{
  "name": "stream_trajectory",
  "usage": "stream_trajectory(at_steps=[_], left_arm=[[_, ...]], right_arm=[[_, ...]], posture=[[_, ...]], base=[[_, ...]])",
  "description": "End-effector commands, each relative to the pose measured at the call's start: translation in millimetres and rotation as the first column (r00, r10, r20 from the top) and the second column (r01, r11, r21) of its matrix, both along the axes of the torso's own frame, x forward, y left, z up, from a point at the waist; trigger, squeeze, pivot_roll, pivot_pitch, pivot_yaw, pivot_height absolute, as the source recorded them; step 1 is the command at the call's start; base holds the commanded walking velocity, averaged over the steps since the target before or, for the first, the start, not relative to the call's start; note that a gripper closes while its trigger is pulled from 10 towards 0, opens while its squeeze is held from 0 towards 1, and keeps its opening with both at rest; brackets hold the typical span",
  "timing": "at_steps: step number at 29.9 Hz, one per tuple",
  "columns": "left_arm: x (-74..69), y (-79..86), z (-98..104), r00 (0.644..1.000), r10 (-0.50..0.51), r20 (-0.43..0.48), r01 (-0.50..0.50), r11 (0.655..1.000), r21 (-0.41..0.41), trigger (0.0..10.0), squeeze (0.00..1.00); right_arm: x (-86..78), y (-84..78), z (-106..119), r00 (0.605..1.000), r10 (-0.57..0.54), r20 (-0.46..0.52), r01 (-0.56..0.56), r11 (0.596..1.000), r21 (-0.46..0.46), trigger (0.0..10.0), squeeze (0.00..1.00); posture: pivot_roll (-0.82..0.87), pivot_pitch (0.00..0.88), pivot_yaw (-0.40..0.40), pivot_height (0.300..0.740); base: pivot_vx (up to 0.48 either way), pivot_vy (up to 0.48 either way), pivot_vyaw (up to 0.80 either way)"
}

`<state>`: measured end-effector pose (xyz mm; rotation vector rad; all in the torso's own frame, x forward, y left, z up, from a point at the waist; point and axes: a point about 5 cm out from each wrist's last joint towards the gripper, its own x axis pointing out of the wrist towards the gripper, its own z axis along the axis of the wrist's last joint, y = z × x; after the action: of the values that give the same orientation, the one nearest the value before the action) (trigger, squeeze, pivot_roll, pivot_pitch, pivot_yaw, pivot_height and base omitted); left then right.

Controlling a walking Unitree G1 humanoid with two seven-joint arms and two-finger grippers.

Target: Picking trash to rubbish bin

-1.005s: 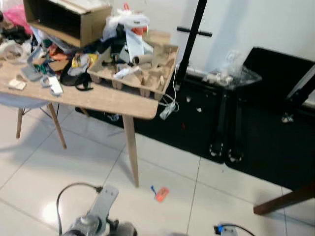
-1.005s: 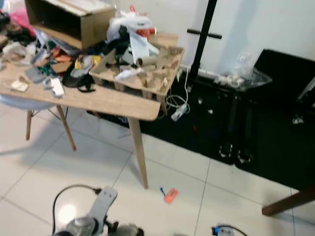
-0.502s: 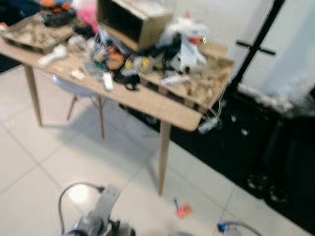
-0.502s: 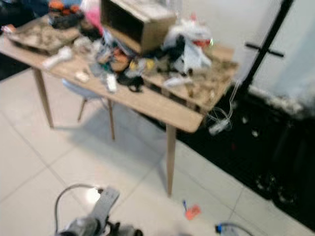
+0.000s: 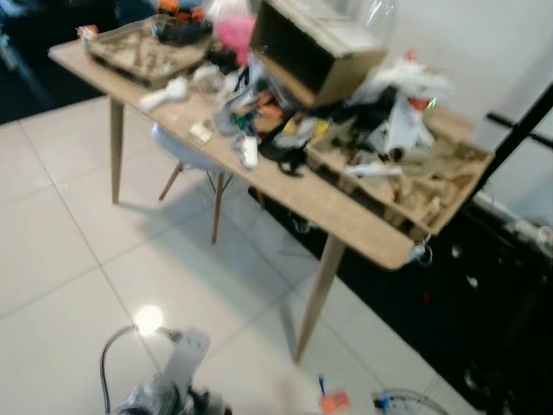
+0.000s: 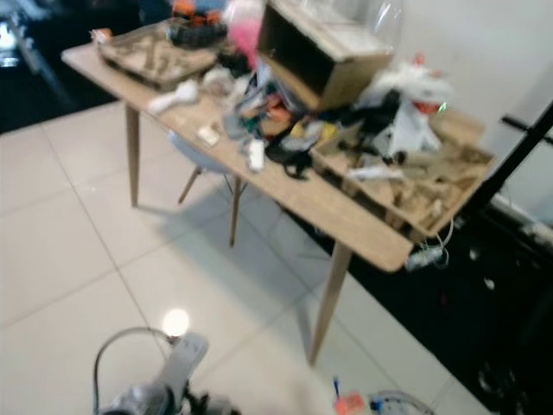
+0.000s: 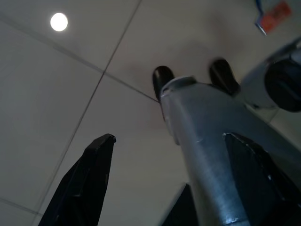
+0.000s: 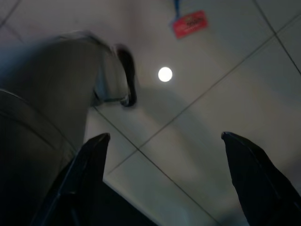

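A small orange scrap with a blue bit [image 5: 333,400] lies on the white tile floor near the wooden table's leg [image 5: 316,298]. It also appears as the orange scrap [image 8: 189,23] in the right wrist view and the orange scrap [image 7: 275,12] in the left wrist view. Both arms hang low at my sides. My left gripper [image 7: 168,137] is open, pointing down at the floor beside my silver leg and black feet. My right gripper [image 8: 163,136] is open too, above bare tiles, holding nothing.
A long wooden table [image 5: 259,173] stands ahead, piled with a cardboard box [image 5: 315,52], cardboard trays [image 5: 406,177], bags and small litter. A white chair [image 5: 186,151] sits under it. Black mats and a black stand [image 5: 510,259] fill the right side. Open tiles lie to the left.
The whole picture has shifted: my camera has turned left, so the table sits further right, its far left end is in sight, and the orange scrap is at the bottom edge.
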<state>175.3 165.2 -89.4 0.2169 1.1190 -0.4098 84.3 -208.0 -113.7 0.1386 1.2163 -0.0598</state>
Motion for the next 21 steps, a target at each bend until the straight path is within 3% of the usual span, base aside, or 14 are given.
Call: stream_trajectory(at_steps=[1,6,10,14,21], left_arm=[[-15.1,0.4,-7,0.998,0.008,-0.057,-0.008,1.0,0.006,10.0,0.0],[-15.1,0.8,-7,0.998,0.023,-0.055,-0.023,1.0,0.007,10.0,0.0],[-15.1,0.8,-7,0.998,0.022,-0.055,-0.021,1.0,0.009,10.0,0.0],[-14.7,2.4,-7,0.998,0.023,-0.051,-0.021,0.999,0.026,10.0,0.0],[-14.7,4.1,-7,0.999,0.012,-0.047,-0.01,0.999,0.044,10.0,0.0]], right_arm=[[-3.5,3.1,-1,1.0,0.006,-0.015,-0.005,1.0,0.02,10.0,0.0],[-8.3,-4.8,-1,0.999,-0.03,-0.023,0.03,1.0,0.001,10.0,0.0],[-8.6,-1.3,-2,0.999,-0.031,-0.023,0.031,1.0,0.002,10.0,0.0],[4.7,11.0,-1,1.0,-0.025,-0.006,0.025,1.0,0.006,10.0,0.0],[15.3,13.6,1,1.0,-0.014,0.007,0.014,1.0,0.012,10.0,0.0]], posture=[[0.09,0.062,-0.063,0.74],[0.09,0.062,-0.063,0.74],[0.09,0.062,-0.063,0.74],[0.09,0.069,-0.059,0.74],[0.09,0.071,-0.054,0.74]], base=[[0.0,0.0,0.73],[0.0,0.0,0.29],[0.0,0.0,0.0],[0.0,0.0,0.0],[0.0,0.0,0.0]])
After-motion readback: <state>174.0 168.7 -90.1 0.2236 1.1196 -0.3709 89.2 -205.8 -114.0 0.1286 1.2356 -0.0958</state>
